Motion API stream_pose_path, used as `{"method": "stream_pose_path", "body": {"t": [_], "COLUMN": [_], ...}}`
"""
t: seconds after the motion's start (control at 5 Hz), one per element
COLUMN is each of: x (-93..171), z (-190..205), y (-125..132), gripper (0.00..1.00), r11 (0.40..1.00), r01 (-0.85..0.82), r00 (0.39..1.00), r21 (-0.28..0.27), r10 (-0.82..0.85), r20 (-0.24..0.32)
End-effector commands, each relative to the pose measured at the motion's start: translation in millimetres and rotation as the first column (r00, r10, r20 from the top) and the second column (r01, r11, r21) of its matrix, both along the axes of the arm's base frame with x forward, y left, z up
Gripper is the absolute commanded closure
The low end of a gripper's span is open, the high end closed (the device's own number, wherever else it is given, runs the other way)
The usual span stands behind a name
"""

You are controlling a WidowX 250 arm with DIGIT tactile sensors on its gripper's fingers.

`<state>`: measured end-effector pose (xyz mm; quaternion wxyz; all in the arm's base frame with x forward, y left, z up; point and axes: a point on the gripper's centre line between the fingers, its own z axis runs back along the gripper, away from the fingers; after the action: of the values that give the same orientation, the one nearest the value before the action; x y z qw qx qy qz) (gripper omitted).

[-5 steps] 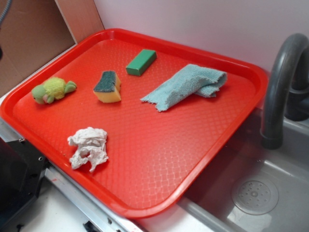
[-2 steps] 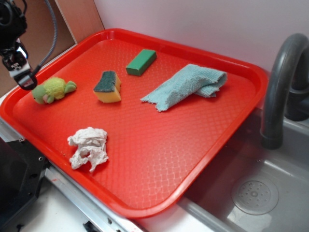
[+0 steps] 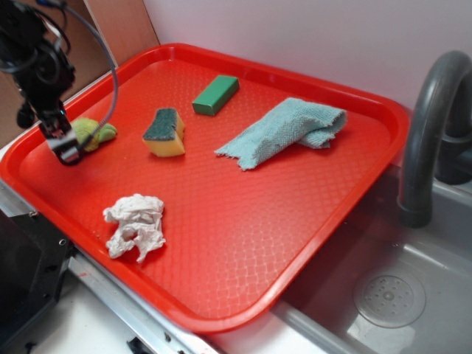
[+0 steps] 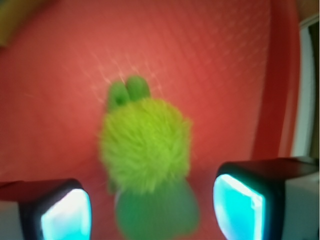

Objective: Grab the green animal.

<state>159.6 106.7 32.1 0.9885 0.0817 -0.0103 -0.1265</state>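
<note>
at left edge of frame: gripper (image 3: pixel 65 145), black, low over the red tray (image 3: pixel 243 243)
jaws: spread wide, holding nothing, one pad on each side in wrist view
green animal (image 4: pixel 145 150): on tray at left rim, partly hidden behind gripper
near centre: yellow sponge (image 3: pixel 164 133)

A fuzzy yellow-green plush turtle (image 4: pixel 145 150) lies on a red tray (image 4: pixel 215 65), its paler green head nearest the camera. The gripper (image 4: pixel 152 212) hangs above it, jaws spread wide, one lit pad (image 4: pixel 65 215) on either side of the head.
</note>
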Motion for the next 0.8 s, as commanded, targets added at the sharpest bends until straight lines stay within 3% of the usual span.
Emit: {"method": "stream_pose_path", "body": {"t": [0.0, 0.2, 0.4, 0.6], "x": [7, 5, 4, 12], "z": [-22, -16, -6, 31], "y": [-3, -5, -9, -38], "gripper": [1.00, 1.00, 1.00, 1.00], "r11": [0.998, 0.999, 0.999, 0.987], "r01": [0.060, 0.041, -0.003, -0.144], "r00": [0.998, 0.999, 1.000, 0.990], "r21": [-0.018, -0.017, 0.036, 0.069], "r10": [-0.061, -0.041, 0.003, 0.144], "r20": [-0.025, -0.017, -0.004, 0.002]}}
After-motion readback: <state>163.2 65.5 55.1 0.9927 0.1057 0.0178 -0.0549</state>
